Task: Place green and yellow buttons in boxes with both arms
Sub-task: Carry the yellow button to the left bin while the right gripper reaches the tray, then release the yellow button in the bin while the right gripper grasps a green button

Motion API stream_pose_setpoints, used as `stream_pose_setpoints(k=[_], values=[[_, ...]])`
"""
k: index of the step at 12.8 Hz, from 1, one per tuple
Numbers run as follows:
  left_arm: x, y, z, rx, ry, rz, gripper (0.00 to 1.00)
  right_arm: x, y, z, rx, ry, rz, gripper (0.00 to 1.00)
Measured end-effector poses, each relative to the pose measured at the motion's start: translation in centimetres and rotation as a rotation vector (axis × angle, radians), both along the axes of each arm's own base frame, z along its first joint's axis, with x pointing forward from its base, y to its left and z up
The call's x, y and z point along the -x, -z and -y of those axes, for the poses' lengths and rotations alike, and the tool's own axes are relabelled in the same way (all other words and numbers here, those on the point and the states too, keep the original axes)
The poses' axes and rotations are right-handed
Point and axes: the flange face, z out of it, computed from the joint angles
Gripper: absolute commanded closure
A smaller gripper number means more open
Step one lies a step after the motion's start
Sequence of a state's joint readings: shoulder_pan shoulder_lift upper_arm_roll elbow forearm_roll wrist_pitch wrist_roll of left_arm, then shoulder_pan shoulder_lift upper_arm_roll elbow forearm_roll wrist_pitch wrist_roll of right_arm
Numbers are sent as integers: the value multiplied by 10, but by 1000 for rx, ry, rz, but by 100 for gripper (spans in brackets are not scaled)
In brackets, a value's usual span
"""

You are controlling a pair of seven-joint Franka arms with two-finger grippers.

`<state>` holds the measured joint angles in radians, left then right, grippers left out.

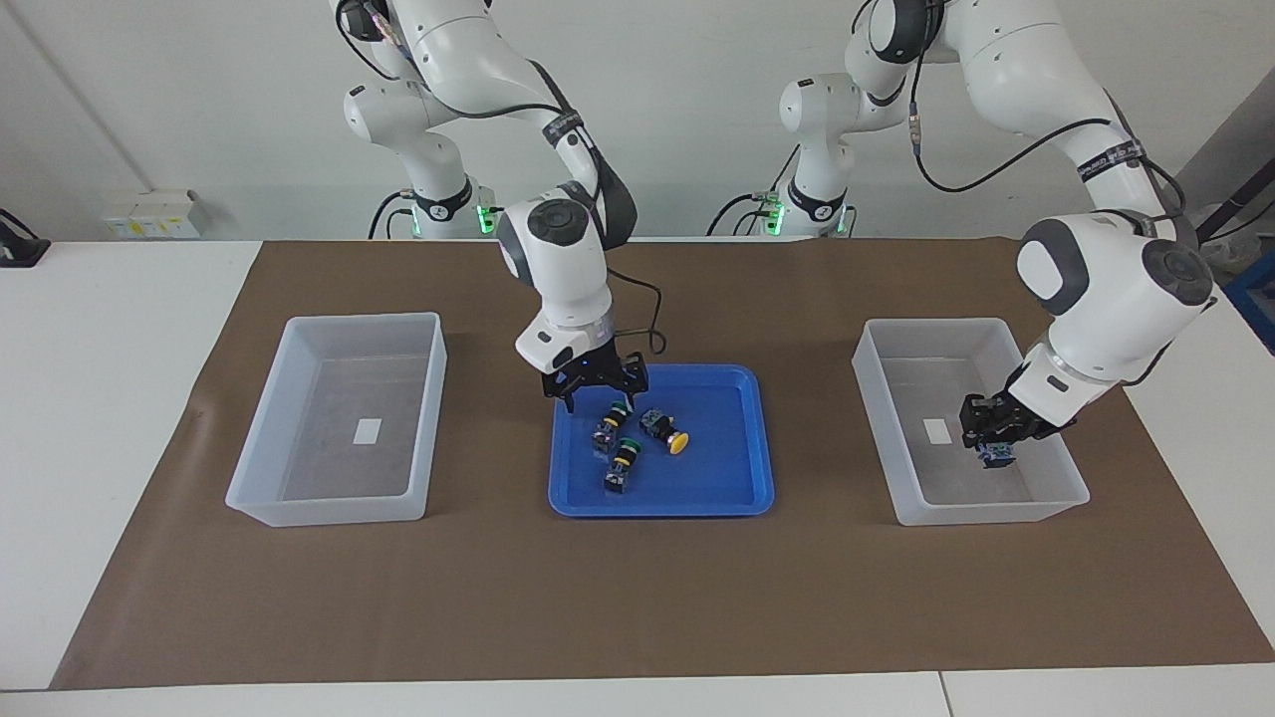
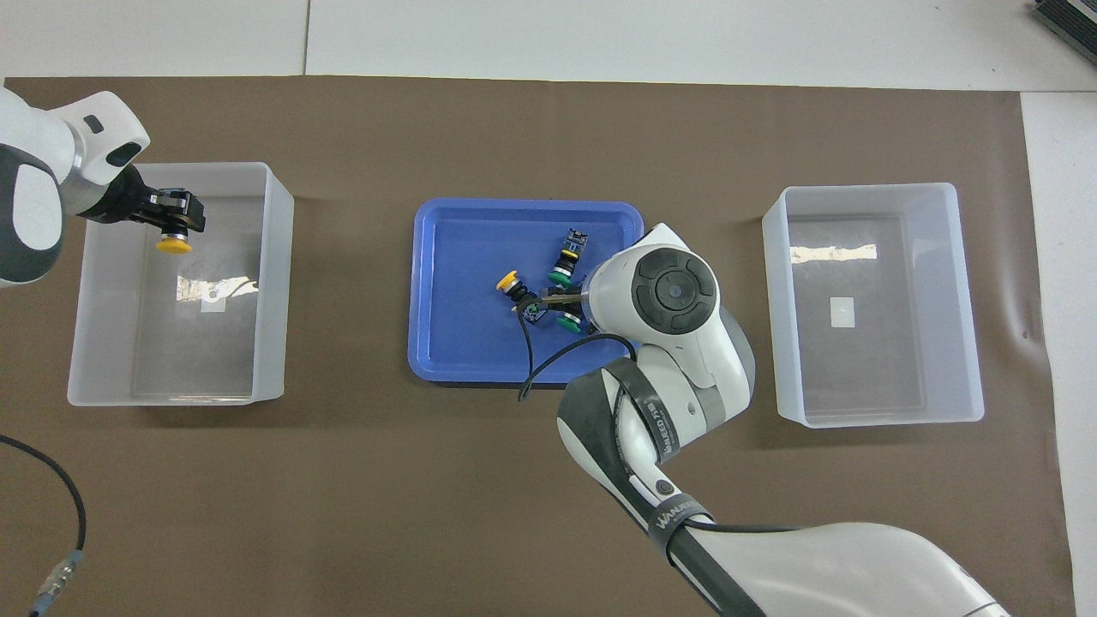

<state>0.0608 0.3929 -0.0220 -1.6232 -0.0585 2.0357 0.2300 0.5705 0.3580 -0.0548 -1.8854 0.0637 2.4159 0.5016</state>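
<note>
A: Starting at the right arm's end of the table, what is there?

B: An empty box [image 1: 339,418] with a small label on its floor, standing on the brown mat [image 1: 637,597].

A: And the middle?

B: A blue tray [image 1: 737,498] holds three buttons: two with green caps, one [image 1: 610,423] nearer the robots and one [image 1: 622,462] farther from them, and a yellow one [image 1: 665,431] beside them. The right gripper [image 1: 595,386] hangs over the tray, just above the nearer green button, its fingers spread and nothing between them.

A: What about the left arm's end?

B: The second box [image 1: 896,498] sits there. The left gripper [image 1: 993,438] reaches down inside it, pinching the fourth button [image 2: 174,243], a yellow-capped one, by its dark body. The cap points sideways, toward the robots, over the box floor, beside that box's label. Whether the button touches the floor cannot be told.
</note>
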Motion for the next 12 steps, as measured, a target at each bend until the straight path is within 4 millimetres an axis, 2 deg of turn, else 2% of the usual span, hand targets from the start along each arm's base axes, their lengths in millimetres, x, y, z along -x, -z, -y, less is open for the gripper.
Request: stream_pose_setpoints(k=[2, 5, 8, 9, 10, 12], values=[[7, 22, 3, -1, 2, 7, 100, 4, 17, 1, 11, -22, -8, 0], [14, 51, 9, -2, 6, 39, 100, 4, 32, 2, 8, -33, 8, 0], [20, 66, 10, -4, 5, 51, 100, 4, 38, 1, 6, -35, 15, 2], [20, 68, 10, -4, 5, 56, 100, 4, 39, 1, 6, -35, 14, 14], [21, 70, 10, -5, 4, 64, 100, 5, 39, 0, 7, -37, 14, 31], [24, 79, 11, -7, 3, 82, 100, 8, 40, -5, 7, -45, 12, 82]])
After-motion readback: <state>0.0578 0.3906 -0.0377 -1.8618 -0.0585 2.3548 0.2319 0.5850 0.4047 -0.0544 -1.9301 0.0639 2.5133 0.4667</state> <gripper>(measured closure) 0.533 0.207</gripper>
